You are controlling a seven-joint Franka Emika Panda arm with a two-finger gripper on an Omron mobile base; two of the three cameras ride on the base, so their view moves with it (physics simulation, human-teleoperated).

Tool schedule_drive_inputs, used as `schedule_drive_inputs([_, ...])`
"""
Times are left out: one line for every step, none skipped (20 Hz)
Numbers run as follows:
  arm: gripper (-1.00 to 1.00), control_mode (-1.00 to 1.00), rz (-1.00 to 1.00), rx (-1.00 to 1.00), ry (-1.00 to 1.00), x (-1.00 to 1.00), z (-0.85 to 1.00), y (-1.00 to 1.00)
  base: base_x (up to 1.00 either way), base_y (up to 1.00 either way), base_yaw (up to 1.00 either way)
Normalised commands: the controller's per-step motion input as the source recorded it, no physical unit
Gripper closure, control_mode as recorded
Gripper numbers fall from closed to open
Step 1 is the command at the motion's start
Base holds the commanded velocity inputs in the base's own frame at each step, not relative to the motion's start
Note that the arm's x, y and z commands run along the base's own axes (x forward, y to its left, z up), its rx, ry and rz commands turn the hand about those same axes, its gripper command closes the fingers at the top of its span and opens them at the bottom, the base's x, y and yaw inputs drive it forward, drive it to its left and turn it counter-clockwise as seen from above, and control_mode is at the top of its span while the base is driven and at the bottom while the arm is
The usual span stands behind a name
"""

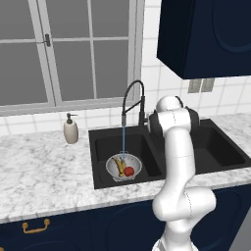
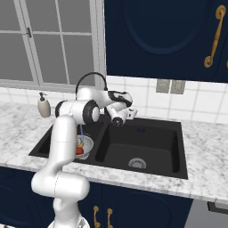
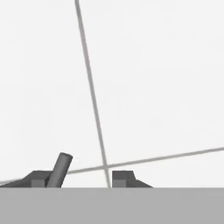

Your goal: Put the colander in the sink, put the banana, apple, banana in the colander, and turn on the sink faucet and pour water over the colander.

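Note:
The silvery colander [image 1: 110, 165] sits in the left basin of the black sink [image 1: 105, 145], with two yellow bananas [image 1: 119, 166] and the red apple [image 1: 129, 171] inside it. A thin pale-blue stream of water [image 1: 123, 139] falls from the black gooseneck sink faucet [image 1: 133, 93] into the colander [image 2: 87, 143]. My gripper [image 2: 133, 111] is up behind the sink divider, close to the faucet's base and pointing at the tiled wall. In the hand view my gripper [image 3: 82, 179] stands open, and a dark grey rod [image 3: 61, 168] rises just inside its left finger.
A beige soap pump bottle [image 1: 71, 130] stands on the marble counter left of the sink. The right basin [image 2: 151, 142] has a steel drain [image 2: 137, 163]. A dark blue wall cabinet [image 1: 206, 34] hangs above the right side, and a window [image 1: 68, 49] is behind the faucet.

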Motion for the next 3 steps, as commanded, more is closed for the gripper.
schedule_drive_inputs([1.0, -1.0, 0.0, 0.0, 0.01, -0.28, -0.22, -0.94, 0.0, 0.0, 0.0])
schedule_drive_inputs([1.0, -1.0, 0.0, 0.0, 0.01, -0.26, -0.23, -0.87, 0.0, 0.0, 0.0])
schedule_drive_inputs([1.0, -1.0, -0.01, 0.0, 0.03, -0.24, -0.24, -0.8, 0.0, 0.0, 0.0])
